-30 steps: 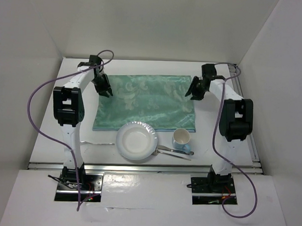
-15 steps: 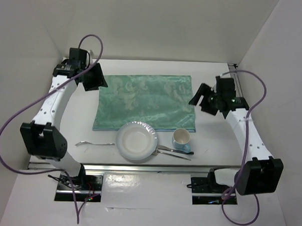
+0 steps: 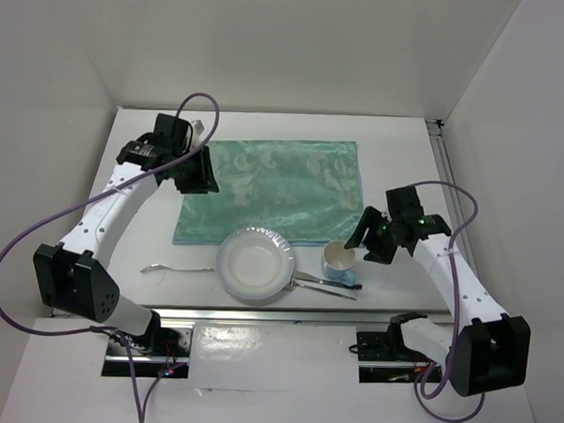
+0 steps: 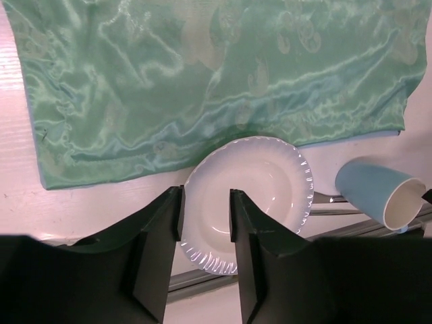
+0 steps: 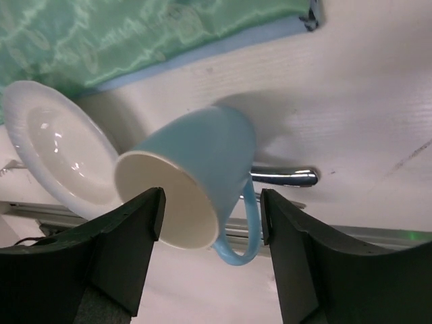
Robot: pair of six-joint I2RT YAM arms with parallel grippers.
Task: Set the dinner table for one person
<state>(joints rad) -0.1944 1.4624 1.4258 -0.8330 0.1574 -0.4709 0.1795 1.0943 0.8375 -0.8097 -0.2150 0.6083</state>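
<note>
so, where's the dinner table?

fills the floor of the white booth. metal rail runs along its near edge, by the arm bases.

what's on it?

teal-green mat lies flat mid-table. the white plate is on the near side, its far rim overlapping the mat's near edge. a light blue cup stands upright to the right of the plate, just off the mat's near right corner. a metal utensil runs from the plate's rim past the near side of the cup. a fork lies left of the plate, its handle end reaching the rim.

left gripper?

it's up over the mat's far left corner. fingers are a small gap apart with nothing between them. its wrist view looks down on the plate.

right gripper?

it hangs just right of the cup, tilted toward it. fingers are spread wide and grip nothing. in the wrist view the cup sits between them. can't tell if a finger touches the cup.
</note>
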